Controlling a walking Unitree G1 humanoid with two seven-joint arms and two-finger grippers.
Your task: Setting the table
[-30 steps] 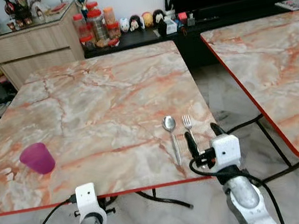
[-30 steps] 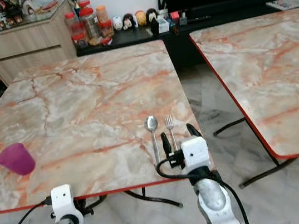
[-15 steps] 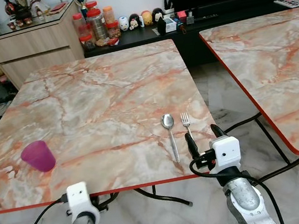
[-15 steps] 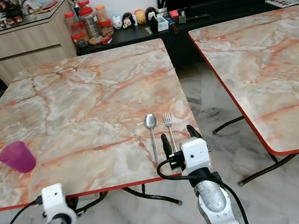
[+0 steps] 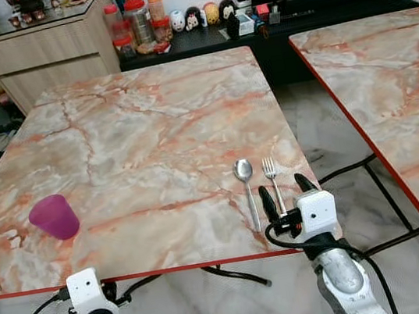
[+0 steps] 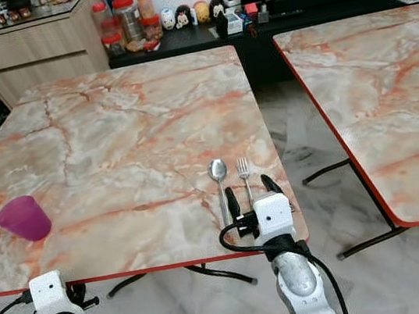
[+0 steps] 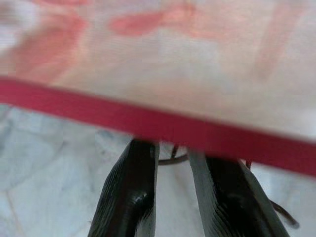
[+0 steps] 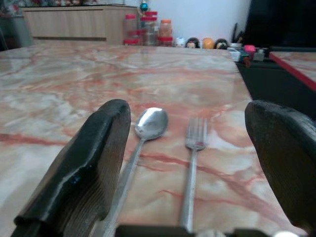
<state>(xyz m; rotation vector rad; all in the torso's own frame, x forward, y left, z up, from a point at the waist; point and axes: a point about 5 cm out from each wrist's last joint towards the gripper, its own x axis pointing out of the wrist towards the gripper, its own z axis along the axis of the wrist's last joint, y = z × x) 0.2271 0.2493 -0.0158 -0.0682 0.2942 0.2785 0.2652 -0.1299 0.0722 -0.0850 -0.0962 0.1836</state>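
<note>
Presently: spoon (image 5: 244, 174) and fork (image 5: 270, 170) side by side near marble table (image 5: 151, 134) edge, my right pincer (image 5: 282, 195) spread wide over their handles. Left pincer (image 7: 180, 197) below the rim, nearly pressed together, empty. Risk: a careless nudge sweeps cutlery off the edge.

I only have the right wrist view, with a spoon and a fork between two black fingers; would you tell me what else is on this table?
Observer: A purple cup stands upright far over on the robot's left side of the marble table, near the front edge.
Operator: Thank you. Where is the left gripper?
Observer: The left gripper hangs below the table's red front edge, fingers nearly together, holding nothing.
Operator: And how is my cutlery placed on the table?
Observer: The spoon and fork lie parallel near the front right corner, spoon on the left, with the open right gripper over their handles.
</note>
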